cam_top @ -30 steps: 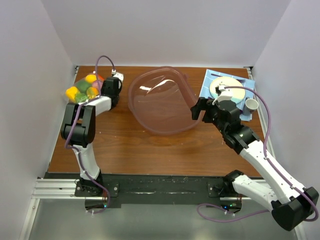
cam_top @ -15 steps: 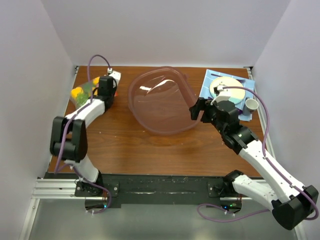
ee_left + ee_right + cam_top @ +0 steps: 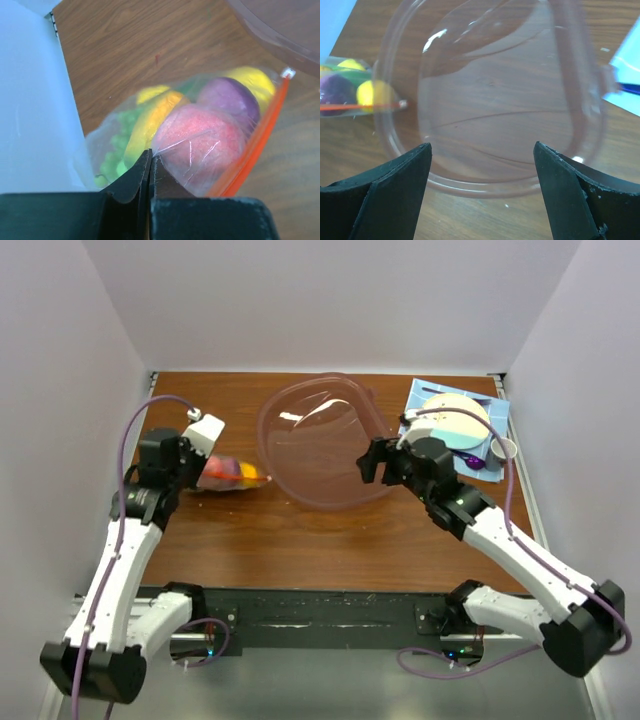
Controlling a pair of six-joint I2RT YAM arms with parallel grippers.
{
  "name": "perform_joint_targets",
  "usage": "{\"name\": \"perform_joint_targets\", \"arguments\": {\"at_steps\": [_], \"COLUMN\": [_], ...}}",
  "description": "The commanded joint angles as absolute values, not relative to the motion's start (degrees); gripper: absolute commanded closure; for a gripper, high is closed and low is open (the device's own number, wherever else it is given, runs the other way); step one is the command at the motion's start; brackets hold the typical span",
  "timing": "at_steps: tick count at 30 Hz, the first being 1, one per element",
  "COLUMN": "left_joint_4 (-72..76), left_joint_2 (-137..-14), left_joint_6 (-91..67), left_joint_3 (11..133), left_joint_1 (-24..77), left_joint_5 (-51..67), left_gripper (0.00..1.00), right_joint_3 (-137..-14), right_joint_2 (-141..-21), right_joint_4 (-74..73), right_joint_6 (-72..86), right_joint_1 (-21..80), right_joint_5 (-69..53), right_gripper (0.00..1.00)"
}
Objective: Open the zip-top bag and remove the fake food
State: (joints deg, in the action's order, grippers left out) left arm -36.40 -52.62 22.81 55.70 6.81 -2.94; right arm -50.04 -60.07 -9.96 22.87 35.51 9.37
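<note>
The zip-top bag (image 3: 232, 474) hangs from my left gripper above the wooden table just left of the clear pinkish bowl (image 3: 268, 452), its orange-red zip strip (image 3: 252, 147) facing the bowl. Through the plastic the fake food shows: a pink peach (image 3: 200, 137), a purple piece (image 3: 231, 97), a yellow piece (image 3: 254, 80) and green grapes (image 3: 116, 150). My left gripper (image 3: 198, 476) is shut, pinching a fold of the bag's plastic (image 3: 150, 156). My right gripper (image 3: 372, 462) hangs open over the bowl's near right rim (image 3: 470, 186), holding nothing. The bag (image 3: 350, 92) shows to the left of the bowl.
A blue mat (image 3: 425, 400) at the back right carries a white plate (image 3: 455, 412), a white cup (image 3: 502, 448) and a small purple item (image 3: 472, 464). White walls close in on the left, back and right. The bowl takes up the table's middle back.
My left gripper shut on the bag and lifted it from the back left corner and brought it forward. My right gripper shifted slightly left over the bowl's rim.
</note>
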Motion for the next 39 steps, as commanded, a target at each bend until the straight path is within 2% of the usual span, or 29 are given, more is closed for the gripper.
{"name": "perform_joint_targets", "arguments": {"at_steps": [1, 6, 12, 13, 16, 20, 22, 29, 32, 35, 36, 39], "left_joint_4": [-46.04, -55.54, -60.64, -62.38, -65.47, -67.23, -67.76, -69.70, -70.05, -70.14, -70.22, -70.14], "left_joint_2": [-49.57, -49.83, -51.33, -51.68, -51.94, -51.50, -51.50, -51.33, -51.15, -50.71, -50.54, -50.10], "left_joint_6": [28.12, 29.97, 29.97, 30.58, 32.42, 34.27, 34.63, 35.95, 36.47, 36.74, 36.83, 37.09], "left_joint_3": [64.32, 72.67, 77.07, 77.52, 79.10, 79.45, 79.28, 79.01, 78.49, 78.22, 78.14, 77.78], "left_joint_1": [6.42, 6.42, 6.42, 6.42, 6.42, 6.42, 6.42, 6.42, 6.42, 6.42, 6.42, 6.42], "left_joint_5": [1.56, 7.90, 13.35, 15.62, 19.41, 21.44, 22.23, 25.57, 26.01, 26.63, 27.07, 27.33], "left_gripper": [1.00, 1.00, 1.00, 1.00, 1.00, 1.00, 1.00, 1.00, 1.00, 1.00, 1.00, 1.00], "right_joint_3": [-55.62, -56.86, -58.88, -59.23, -60.90, -62.66, -63.45, -67.67, -68.81, -71.01, -72.84, -76.27], "right_joint_2": [-64.23, -65.48, -67.76, -68.63, -71.97, -75.75, -77.77, -84.28, -86.04, -88.32, -89.11, -91.40], "right_joint_4": [-2.38, 4.38, 9.14, 10.10, 11.42, 12.30, 12.31, 10.63, 11.07, 8.45, 7.22, 1.86], "right_joint_6": [17.41, 12.22, 2.03, 0.72, -2.98, -3.86, -4.74, -7.12, -7.12, -7.21, -7.21, -7.21], "right_joint_1": [42.60, 51.05, 65.64, 67.83, 69.69, 70.22, 70.40, 70.40, 70.49, 70.49, 70.49, 70.49], "right_joint_5": [5.98, 2.02, 5.18, 5.62, 4.31, 1.15, 0.62, 3.78, 3.95, 4.48, 4.66, 5.18], "right_gripper": [0.12, 0.11, 0.09, 0.15, 0.21, 0.21, 0.26, 0.29, 0.36, 0.60, 0.77, 1.00]}}
